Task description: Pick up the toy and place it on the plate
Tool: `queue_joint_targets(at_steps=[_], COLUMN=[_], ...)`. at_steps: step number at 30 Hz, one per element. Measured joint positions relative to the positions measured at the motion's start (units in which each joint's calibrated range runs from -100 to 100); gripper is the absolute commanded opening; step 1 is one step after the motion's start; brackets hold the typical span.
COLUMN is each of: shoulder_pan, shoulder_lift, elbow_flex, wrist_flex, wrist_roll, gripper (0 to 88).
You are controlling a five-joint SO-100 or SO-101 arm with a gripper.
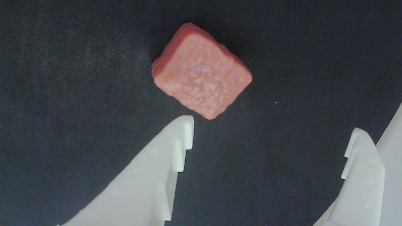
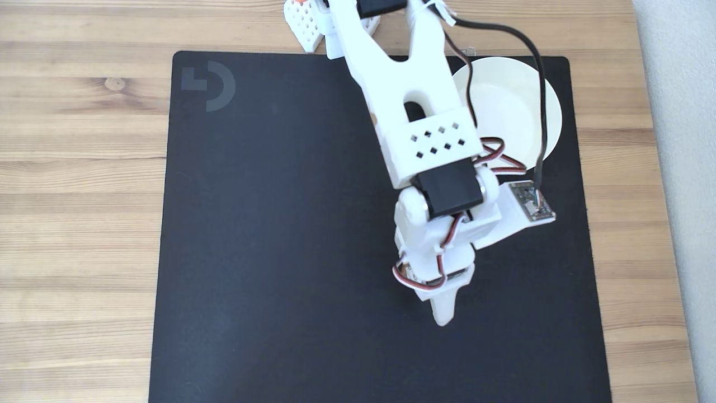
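The white two-finger gripper [image 1: 270,125] hangs with its jaws spread wide and empty. Just beyond the left fingertip in the wrist view lies the reddish-brown, grainy squarish toy block [image 1: 201,80], flat on the black mat [image 1: 62,94], turned corner-first and left of the gap's centre.

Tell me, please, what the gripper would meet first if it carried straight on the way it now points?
Probably the toy. In the wrist view the open gripper points up the picture; its left finger's tip sits just short of the toy's near corner. The black mat lies beneath; depth is unclear.
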Motion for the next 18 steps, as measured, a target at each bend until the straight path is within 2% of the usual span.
queue_joint_targets(at_steps=[18], shoulder_pan=[0.0], shoulder_lift=[0.0], elbow_flex=[0.0], wrist_flex=[5.15], wrist_roll=[0.05], gripper=[34.0])
